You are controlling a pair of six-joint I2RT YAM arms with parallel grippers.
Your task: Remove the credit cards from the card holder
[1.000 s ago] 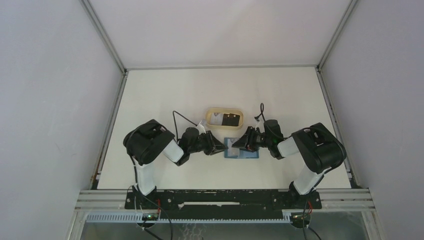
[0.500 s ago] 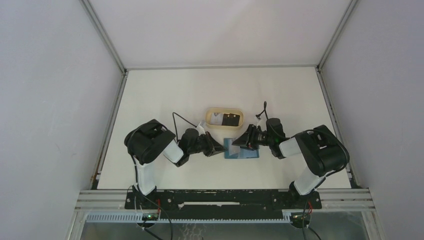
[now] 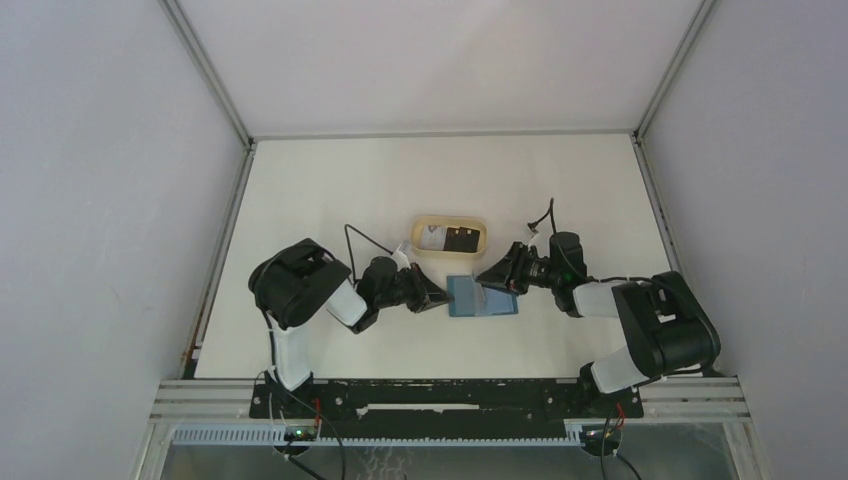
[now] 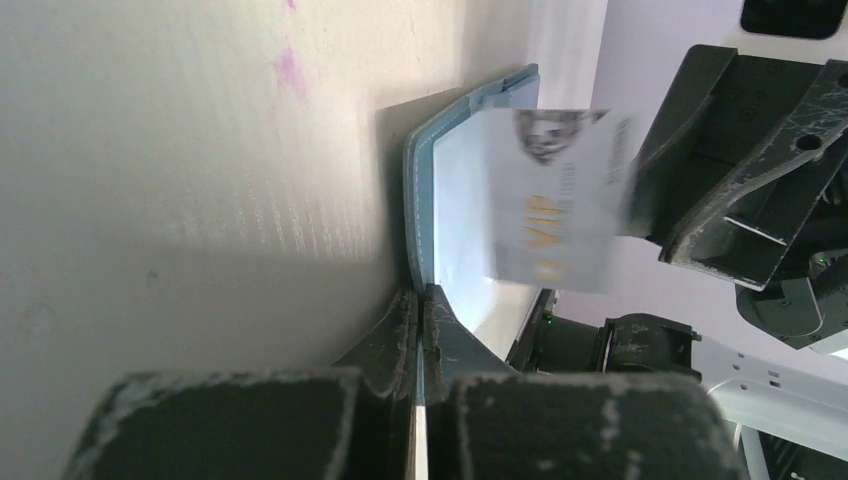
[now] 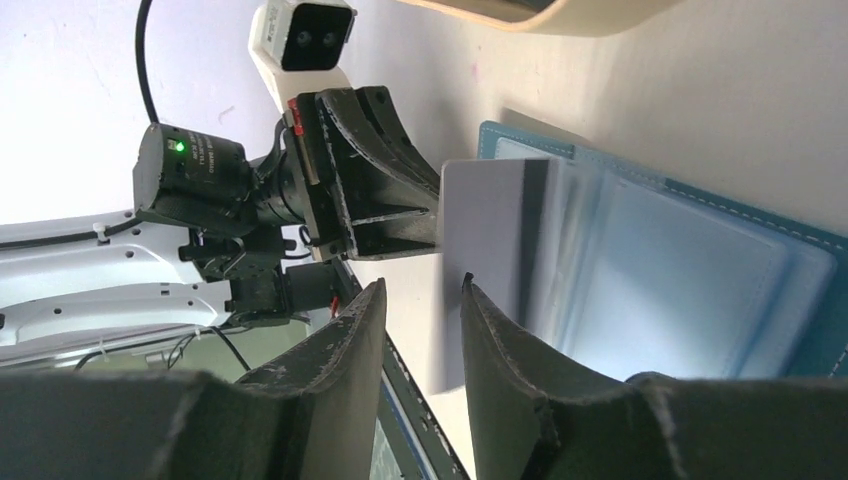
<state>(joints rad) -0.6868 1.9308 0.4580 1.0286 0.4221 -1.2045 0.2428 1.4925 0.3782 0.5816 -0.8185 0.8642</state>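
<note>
The teal card holder (image 3: 497, 304) lies open on the table. My left gripper (image 3: 437, 298) is shut on the edge of its left flap (image 4: 418, 205), jaws pressed together (image 4: 420, 296). A white card with gold lettering (image 4: 555, 200) sticks up out of the light blue pockets (image 5: 690, 285), tilted and blurred; it also shows in the right wrist view (image 5: 482, 215) and the top view (image 3: 478, 297). My right gripper (image 3: 492, 280) is open with a clear gap (image 5: 420, 288); the card's edge is in the gap between the jaws. Another white card (image 3: 433, 238) and a black card (image 3: 462, 240) lie in the tray.
The tan oval tray (image 3: 450, 219) stands just behind the card holder; its rim shows in the right wrist view (image 5: 540, 14). The two arms face each other closely over the card holder. Grey walls enclose the table on three sides.
My right gripper has risen a little over the card holder, its arm swinging outward. The white card now stands tilted out of the pocket. The left gripper has not moved.
</note>
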